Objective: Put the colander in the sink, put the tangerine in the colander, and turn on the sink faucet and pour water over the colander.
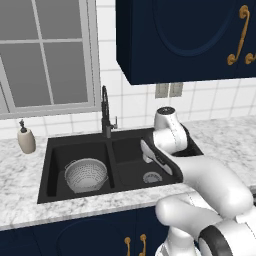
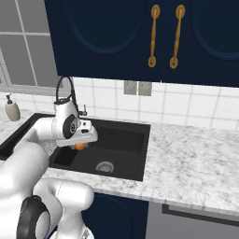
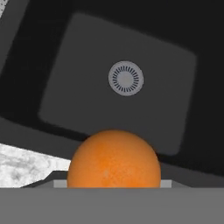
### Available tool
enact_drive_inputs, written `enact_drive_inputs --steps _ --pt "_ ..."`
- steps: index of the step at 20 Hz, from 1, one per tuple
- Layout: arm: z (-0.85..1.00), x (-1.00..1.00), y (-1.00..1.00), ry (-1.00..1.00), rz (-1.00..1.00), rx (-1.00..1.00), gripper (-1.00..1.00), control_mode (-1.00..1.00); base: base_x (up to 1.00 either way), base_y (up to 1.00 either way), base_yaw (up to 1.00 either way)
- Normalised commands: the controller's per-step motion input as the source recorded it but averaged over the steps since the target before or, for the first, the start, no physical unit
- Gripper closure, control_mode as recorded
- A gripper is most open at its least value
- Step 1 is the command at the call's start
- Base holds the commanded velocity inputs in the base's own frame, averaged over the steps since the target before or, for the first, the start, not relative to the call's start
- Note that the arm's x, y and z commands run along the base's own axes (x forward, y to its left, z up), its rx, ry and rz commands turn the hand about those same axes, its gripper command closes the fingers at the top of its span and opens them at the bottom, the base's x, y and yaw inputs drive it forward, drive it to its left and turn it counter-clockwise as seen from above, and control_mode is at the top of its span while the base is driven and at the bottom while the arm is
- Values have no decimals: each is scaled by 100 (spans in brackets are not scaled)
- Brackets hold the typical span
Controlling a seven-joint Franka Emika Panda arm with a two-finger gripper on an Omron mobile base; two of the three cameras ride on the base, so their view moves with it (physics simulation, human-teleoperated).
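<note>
The colander (image 1: 86,174) already sits in the left basin of the sink (image 1: 75,142), upright, its rim free of the walls, while the tangerine (image 3: 113,159) is held in the jaws of the gripper (image 2: 80,145) above the right basin, near the divider. From the hand view the fruit sits right at the tips with the right basin's drain (image 3: 126,78) off to one side of it, so the jaws are clenched on the tangerine and not yet over the colander. The first risk, as I judge it, is letting go too soon: dropped from here the fruit would land on the bare basin floor and roll toward the drain, on the wrong side of the divider. The second is the carry itself; the fruit is round and smooth, the hold covers only a small part of it, and a quick sideways swing could let it slip out. The third is the faucet (image 1: 105,111), which stands behind the divider, close to the path the arm must take leftward; the wrist could knock its spout or lever on the way across. A drop from too high could also make the tangerine bounce off the colander's curved metal wall and out into the basin, or tip the light bowl. The soap bottle (image 1: 25,139) on the bench (image 1: 20,175) stands well apart from all this.
</note>
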Motion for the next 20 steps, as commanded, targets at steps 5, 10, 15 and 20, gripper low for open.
enact_drive_inputs --steps 5,10,15,20 --pt "0 3 100 -6 21 0 100 -100 0 0 0" --pt "0 -1 97 -32 13 7 100 -100 0 0 0" --pt "0 4 100 -18 6 4 100 -100 0 0 0" --pt "1 2 100 -10 3 0 100 -100 0 0 0"
